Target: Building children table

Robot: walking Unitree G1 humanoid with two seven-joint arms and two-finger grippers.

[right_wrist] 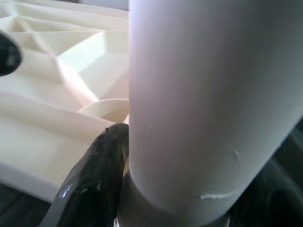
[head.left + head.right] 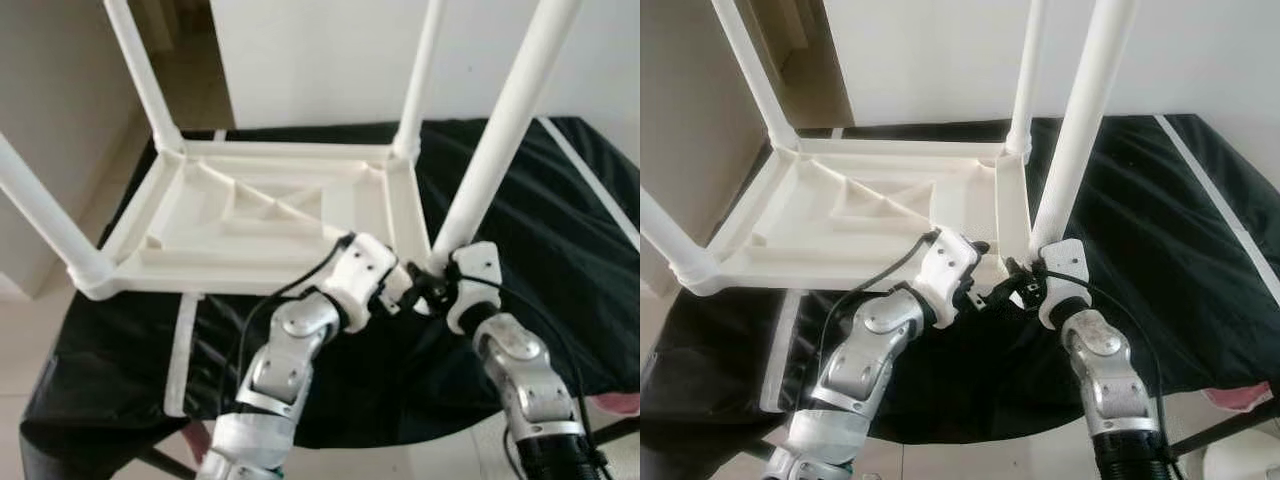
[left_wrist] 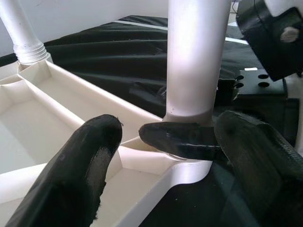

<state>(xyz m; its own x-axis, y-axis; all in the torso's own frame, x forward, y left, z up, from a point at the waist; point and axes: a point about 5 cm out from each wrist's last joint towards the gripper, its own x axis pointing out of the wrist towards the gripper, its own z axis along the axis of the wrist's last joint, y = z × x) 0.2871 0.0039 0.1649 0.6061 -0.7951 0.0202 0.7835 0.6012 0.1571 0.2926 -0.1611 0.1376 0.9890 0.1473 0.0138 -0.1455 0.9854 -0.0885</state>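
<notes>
The upturned table top (image 2: 250,215) lies on the cloth-covered surface (image 2: 560,230), ahead of the robot and toward its left. A leg (image 2: 500,130) stands at each of its four corners. Both grippers meet at the base of the near right leg: the right gripper (image 1: 142,189) clasps it from the right, and the left gripper (image 3: 161,142) sits just beside it on the left, over the corner socket.
</notes>
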